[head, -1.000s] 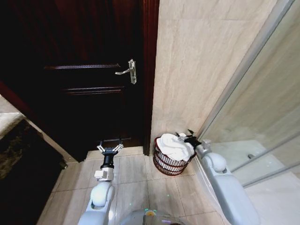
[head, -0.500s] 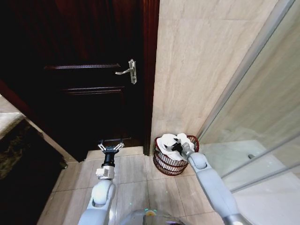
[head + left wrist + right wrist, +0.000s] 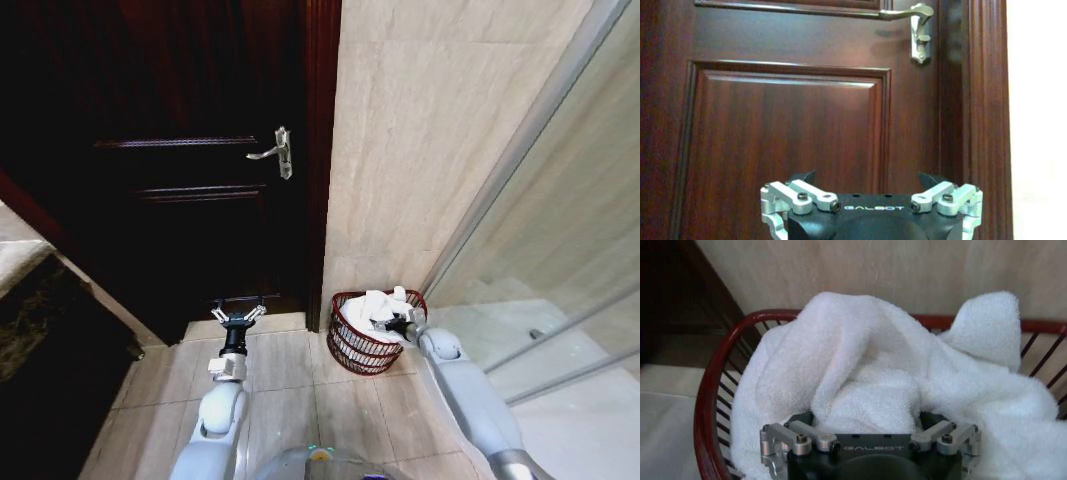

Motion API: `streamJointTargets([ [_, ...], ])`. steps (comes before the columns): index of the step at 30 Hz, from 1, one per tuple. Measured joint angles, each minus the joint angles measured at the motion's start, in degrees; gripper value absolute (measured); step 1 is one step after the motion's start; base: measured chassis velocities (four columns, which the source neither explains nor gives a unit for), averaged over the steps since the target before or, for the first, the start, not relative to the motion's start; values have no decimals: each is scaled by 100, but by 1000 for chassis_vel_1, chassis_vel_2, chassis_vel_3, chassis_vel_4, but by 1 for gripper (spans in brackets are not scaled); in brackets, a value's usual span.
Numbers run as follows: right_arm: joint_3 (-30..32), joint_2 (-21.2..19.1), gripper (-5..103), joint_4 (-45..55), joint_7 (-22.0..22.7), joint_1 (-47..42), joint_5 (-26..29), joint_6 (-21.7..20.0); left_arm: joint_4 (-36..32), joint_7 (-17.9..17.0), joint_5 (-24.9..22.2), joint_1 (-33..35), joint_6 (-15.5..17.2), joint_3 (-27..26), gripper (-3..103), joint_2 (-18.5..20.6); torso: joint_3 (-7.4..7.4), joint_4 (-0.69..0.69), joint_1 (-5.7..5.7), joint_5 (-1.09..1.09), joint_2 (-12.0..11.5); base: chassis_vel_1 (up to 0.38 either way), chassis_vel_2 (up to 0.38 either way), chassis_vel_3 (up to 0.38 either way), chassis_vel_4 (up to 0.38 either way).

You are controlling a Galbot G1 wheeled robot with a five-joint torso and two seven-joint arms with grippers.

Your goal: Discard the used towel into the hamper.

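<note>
Most of the towel (image 3: 867, 385) lies inside the hamper (image 3: 352, 335), directly ahead of my right gripper (image 3: 870, 426), whose fingers are spread around a fold. My left gripper (image 3: 236, 318), fingers spread, idles in front of the door.

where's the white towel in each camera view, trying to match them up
Head view: the white towel lies heaped in the hamper on the floor by the tiled wall, with the right gripper at it.
Left wrist view: not in it; the left gripper faces the wooden door.
Right wrist view: the towel is heaped inside the hamper's red rim.
Shared landmark: the hamper's red rim.
</note>
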Motion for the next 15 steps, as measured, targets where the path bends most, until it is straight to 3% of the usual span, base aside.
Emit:
streamJointTargets([
  [6,-129,327,100,-1099,-134,681,-93,-127,-45,-1,5,-12,26,-29,100,33,0,1,0,1,0,0,0,0,0],
  [15,-401,487,100,-1823,-202,1001,-518,-74,-83,-18,-5,34,30,-67,100,2,0,2,0,1,0,0,0,0,0],
])
